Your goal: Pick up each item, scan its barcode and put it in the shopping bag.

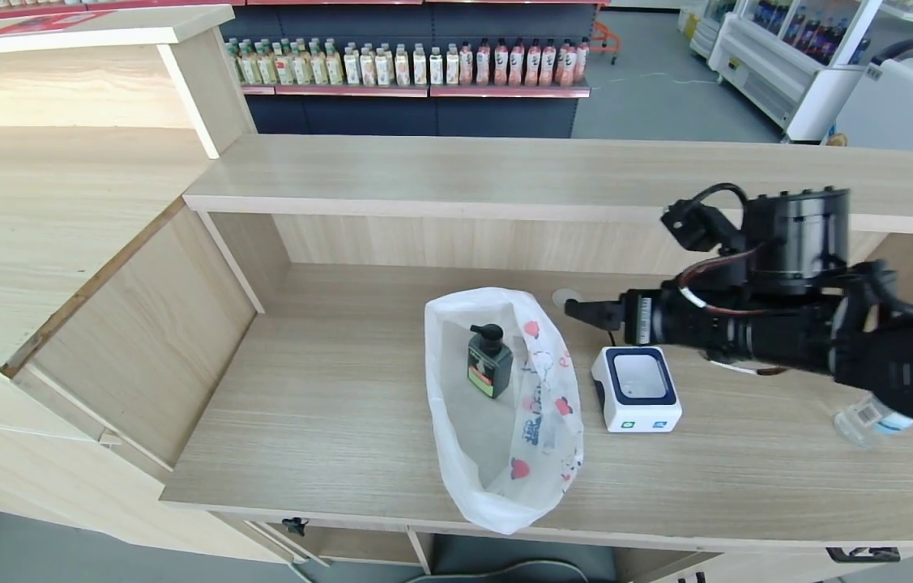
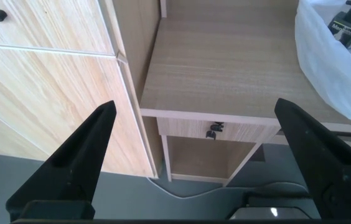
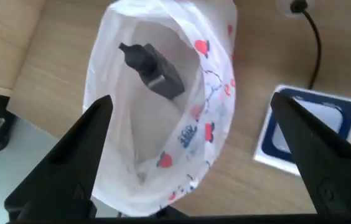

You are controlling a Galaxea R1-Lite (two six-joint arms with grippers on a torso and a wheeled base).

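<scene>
Starting with the head view: the shopping bag (image 1: pixel 505 421), white with red and blue prints, lies on the pale wooden counter (image 1: pixel 326 405) with its mouth gaping; a dark pump bottle (image 1: pixel 490 362) rests inside it, toward the bag's twelve o'clock end; the scanner (image 1: pixel 636 389), a white box with a dark-framed window, sits just beside the bag at its three o'clock; a round grommet (image 1: pixel 563 297) is set in the counter at the scanner's eleven o'clock; the right gripper (image 1: pixel 578 310) hangs over the counter at the bag's two o'clock, near that grommet, its arm running off toward three o'clock; a clear bottle (image 1: pixel 865 417) sits well apart from the scanner at its three o'clock, partly hidden by the arm, and I cannot tell whether it stands or lies; a shelf (image 1: pixel 424 69) of drinks stands beyond the counter at twelve o'clock.

Left wrist view: the left gripper (image 2: pixel 195 104) has its fingers (image 2: pixel 76 162) spread wide with nothing between them; it hangs off the counter's corner, over grey floor (image 2: pixel 51 199) and next to a wooden cabinet (image 2: pixel 45 74) with black handles; the bag's edge and the pump bottle's top show farther along the counter.

Right wrist view: the right gripper's fingers (image 3: pixel 70 168) are likewise spread wide and empty, framing the bag from above; the pump bottle lies within the bag; the scanner sits just beside the bag, and a black cable (image 3: pixel 312 31) runs from it to the grommet.
</scene>
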